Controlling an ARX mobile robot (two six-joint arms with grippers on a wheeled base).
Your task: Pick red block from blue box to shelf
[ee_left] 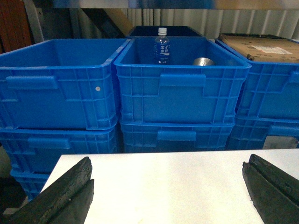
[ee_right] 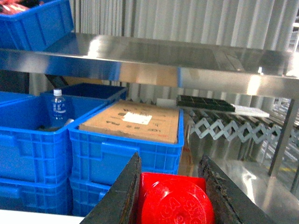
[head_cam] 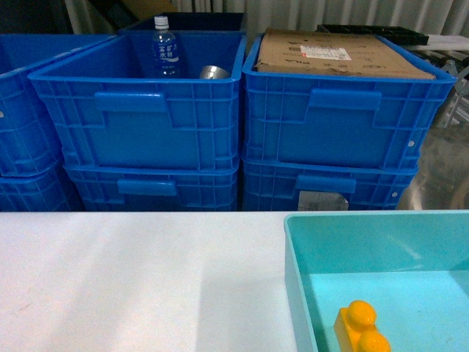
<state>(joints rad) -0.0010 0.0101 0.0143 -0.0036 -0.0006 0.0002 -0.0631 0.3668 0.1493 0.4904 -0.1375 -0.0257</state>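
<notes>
Here, the right gripper (ee_right: 170, 196) is clamped on the red block (ee_right: 174, 198), one dark finger pressed to each side and the round stud facing the wrist camera. The block is thus out of the blue box (head_cam: 297, 293) and carried in the air; the head view shows neither the block nor either arm. Below, on the white table (head_cam: 132, 279), the blue box sits at the right edge with only an orange brick (head_cam: 361, 328) left visible in it.

The left gripper (ee_left: 168, 191) hangs over the bare table with its fingers (ee_left: 65, 191) spread wide and nothing between them, so the placing evidently falls to the right arm.

Beyond the table edge stand stacked blue crates (head_cam: 139, 125). One holds a water bottle (head_cam: 165, 50) and a metal can (head_cam: 213, 72); the next is capped by a cardboard sheet (ee_right: 133, 120).

Farther back is the shelf (ee_right: 154, 70). Its steel tier runs across the right wrist view above the block, and a lower steel surface (ee_right: 247, 177) shows ahead and to the right of the block, past the cardboard-topped crate. The move to come seems to turn on that relation: the block must travel forward and rightward from the gripper to reach open steel, clearing the crate rim on the way. Which tier is meant cannot be told.
</notes>
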